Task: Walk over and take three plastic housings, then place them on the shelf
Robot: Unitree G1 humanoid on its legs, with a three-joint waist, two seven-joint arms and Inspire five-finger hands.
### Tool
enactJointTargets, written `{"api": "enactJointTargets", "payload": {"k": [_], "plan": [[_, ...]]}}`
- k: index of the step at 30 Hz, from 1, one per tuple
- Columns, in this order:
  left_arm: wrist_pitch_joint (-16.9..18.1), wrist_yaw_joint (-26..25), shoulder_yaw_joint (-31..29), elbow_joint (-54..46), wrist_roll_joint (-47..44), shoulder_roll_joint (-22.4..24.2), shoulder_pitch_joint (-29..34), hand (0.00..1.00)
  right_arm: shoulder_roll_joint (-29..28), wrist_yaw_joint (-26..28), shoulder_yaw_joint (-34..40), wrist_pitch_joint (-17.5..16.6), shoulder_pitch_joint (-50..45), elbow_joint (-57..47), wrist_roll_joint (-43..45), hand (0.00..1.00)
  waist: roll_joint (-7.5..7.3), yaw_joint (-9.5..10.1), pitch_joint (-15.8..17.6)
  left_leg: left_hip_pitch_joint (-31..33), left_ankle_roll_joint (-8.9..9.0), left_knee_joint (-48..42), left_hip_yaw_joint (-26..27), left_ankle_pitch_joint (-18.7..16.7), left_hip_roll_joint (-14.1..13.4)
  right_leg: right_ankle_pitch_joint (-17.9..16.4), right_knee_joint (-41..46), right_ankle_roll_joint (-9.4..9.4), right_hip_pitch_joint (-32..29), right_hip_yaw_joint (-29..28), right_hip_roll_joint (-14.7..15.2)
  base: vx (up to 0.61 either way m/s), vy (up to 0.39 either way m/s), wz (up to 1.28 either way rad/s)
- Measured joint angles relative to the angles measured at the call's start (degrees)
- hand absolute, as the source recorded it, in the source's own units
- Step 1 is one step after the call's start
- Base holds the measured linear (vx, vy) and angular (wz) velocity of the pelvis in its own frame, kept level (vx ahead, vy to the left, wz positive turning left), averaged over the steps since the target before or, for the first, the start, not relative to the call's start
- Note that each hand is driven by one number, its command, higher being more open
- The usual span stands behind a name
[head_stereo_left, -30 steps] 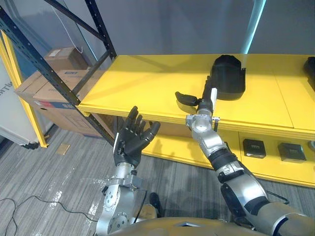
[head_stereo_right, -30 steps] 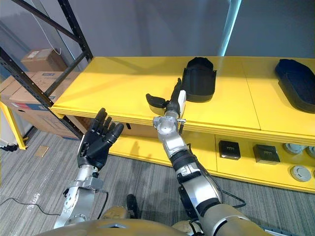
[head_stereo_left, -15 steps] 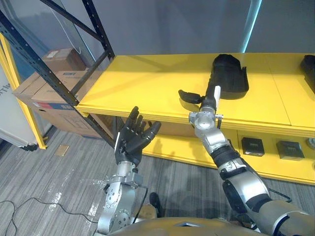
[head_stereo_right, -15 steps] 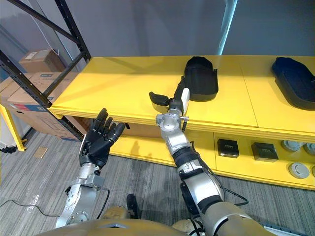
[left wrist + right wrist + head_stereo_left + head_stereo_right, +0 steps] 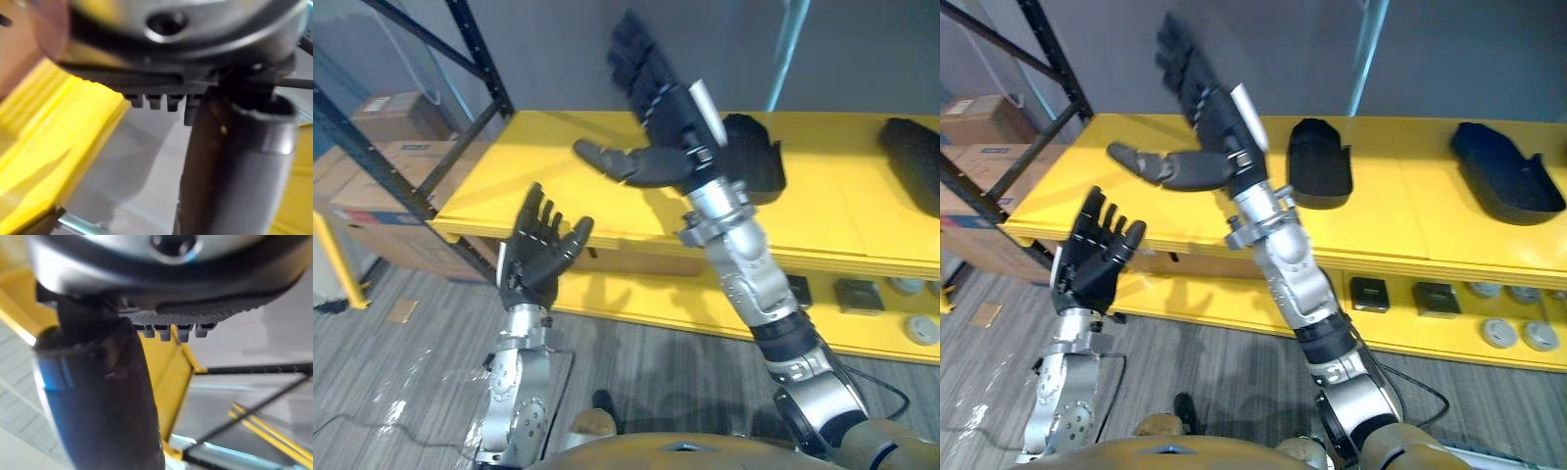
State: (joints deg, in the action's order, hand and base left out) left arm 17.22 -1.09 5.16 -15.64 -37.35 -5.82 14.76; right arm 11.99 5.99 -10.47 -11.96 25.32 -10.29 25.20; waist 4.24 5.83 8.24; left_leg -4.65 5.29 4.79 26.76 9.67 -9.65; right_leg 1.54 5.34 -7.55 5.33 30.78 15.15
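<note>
Top shelf (image 5: 1400, 220): one housing (image 5: 1319, 162) at middle, second housing (image 5: 1508, 184) well right. Small parts (image 5: 1435, 297) on lower shelf (image 5: 1224, 311) beneath. Boxes (image 5: 382, 102) left, behind rack (image 5: 481, 61).

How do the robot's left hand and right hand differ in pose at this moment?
The right hand is high above the yellow shelf; the left hand is low, in front of the shelf's edge. The right hand's thumb sticks out sideways; the left hand's thumb points up beside its fingers. Both hands are open and hold nothing.
</note>
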Motion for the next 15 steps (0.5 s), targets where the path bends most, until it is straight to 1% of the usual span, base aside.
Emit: {"api": "enactJointTargets", "payload": {"k": [1,2,3,6,7,8,9,10,12,13,15], "plan": [[0.17,0.0,0.02,-0.7,0.04,-0.27,-0.68,1.0,0.5,-0.46,3.15,-0.37,-2.21,-1.35,0.0,1.0,-0.49,-0.43,-0.27,-0.33,0.02,0.01,0.91,-0.27,0.03,0.64,-0.94,0.01,0.01,-0.86,-0.18,0.05,0.032,-0.58],[0.24,-0.04,0.04,-1.33,1.06,-0.59,-1.58,1.0,1.65,-1.33,6.59,-1.2,-4.93,-1.78,-0.13,1.0,-0.96,-1.28,-0.37,-0.9,0.03,0.02,2.17,-0.72,0.1,1.32,-1.98,-0.04,0.02,-1.89,-0.35,0.04,0.047,-0.59],[0.26,-0.06,0.03,-2.19,2.34,-0.97,-1.93,1.0,2.42,-2.32,9.94,-1.35,-8.14,-1.92,-0.66,1.0,-1.21,-2.31,-0.48,-1.41,0.18,0.03,3.53,-1.24,0.13,1.92,-2.87,0.01,-0.15,-3.1,-0.53,0.03,0.045,-0.55],[0.26,-0.18,0.66,-4.06,4.48,-0.9,-1.91,1.0,3.09,-3.22,15.97,-1.89,-16.27,-1.94,-1.68,1.0,-1.37,-4.14,-0.56,-2.56,0.6,0.04,6.19,-1.91,-0.04,3.05,-4.6,0.13,-0.23,-5.68,-1.17,0.04,0.03,-0.57],[0.26,-0.21,0.64,-5.19,5.2,-0.87,-1.96,1.0,3.09,-3.58,19.69,-1.89,-20.82,-1.94,-2.43,1.0,-1.33,-5.47,-0.57,-2.91,0.88,0.03,7.6,-2.13,-0.3,3.5,-5.15,0.26,-0.73,-6.91,-1.57,0.05,0.005,-0.52],[0.28,-0.21,0.49,-5.82,6.13,-0.87,-1.92,1.0,3.07,-3.9,21.9,-1.89,-23.24,-1.97,-2.69,1.0,-1.3,-6.29,-0.64,-3.05,1.08,0.02,8.7,-2.28,-0.56,3.88,-5.48,0.48,-1.22,-7.9,-1.99,0.06,-0.001,-0.55],[0.28,-0.14,0.38,-6.35,6.34,-0.89,-1.94,1.0,3.06,-4.05,23.5,-1.89,-24.84,-2.04,-3.27,1.0,-1.31,-6.56,-0.63,-3.16,1.29,0.02,9.37,-2.44,-0.79,3.99,-5.54,0.6,-1.71,-8.77,-2.3,0.05,-0.009,-0.55],[0.29,-0.03,0.05,-7.54,6.33,-0.84,-1.93,1.0,3.02,-4.29,26.49,-1.85,-28.3,-2.32,-4.22,1.0,-1.43,-7.43,-0.59,-3.28,1.49,0.01,10.71,-2.56,-1.19,4.09,-5.56,0.74,-2.62,-10.08,-2.81,0.05,-0.013,-0.54],[0.3,0.3,-1.01,-8.68,6.31,-0.85,-1.87,1.0,2.65,-6.72,30.68,-0.79,-34.45,-4.03,-7.05,1.0,-1.45,-8.41,-0.58,-4.43,2.21,-0.01,13.23,-3.02,-1.97,4.23,-5.55,0.92,-3.46,-12.74,-3.91,0.05,-0.017,-0.63],[0.3,0.33,-1.42,-8.94,6.28,-0.84,-1.87,1.0,2.63,-7.36,31.28,-0.77,-35.72,-4.26,-7.06,1.0,-1.52,-8.97,-0.53,-4.79,2.42,-0.01,13.94,-3.17,-2.15,4.21,-5.55,0.95,-3.57,-13.34,-4.16,0.06,-0.019,-0.67],[0.35,0.39,-2.79,-9.76,6.27,-0.9,-1.88,1.0,1.36,-9.27,33.23,-0.76,-38.51,-4.61,-6.87,1.0,-1.96,-10.6,-0.4,-5.94,3.18,-0.89,16.89,-4.25,-2.94,4.27,-5.57,1.12,-4.47,-16.48,-5.16,0.03,-0.013,-0.66]]}}
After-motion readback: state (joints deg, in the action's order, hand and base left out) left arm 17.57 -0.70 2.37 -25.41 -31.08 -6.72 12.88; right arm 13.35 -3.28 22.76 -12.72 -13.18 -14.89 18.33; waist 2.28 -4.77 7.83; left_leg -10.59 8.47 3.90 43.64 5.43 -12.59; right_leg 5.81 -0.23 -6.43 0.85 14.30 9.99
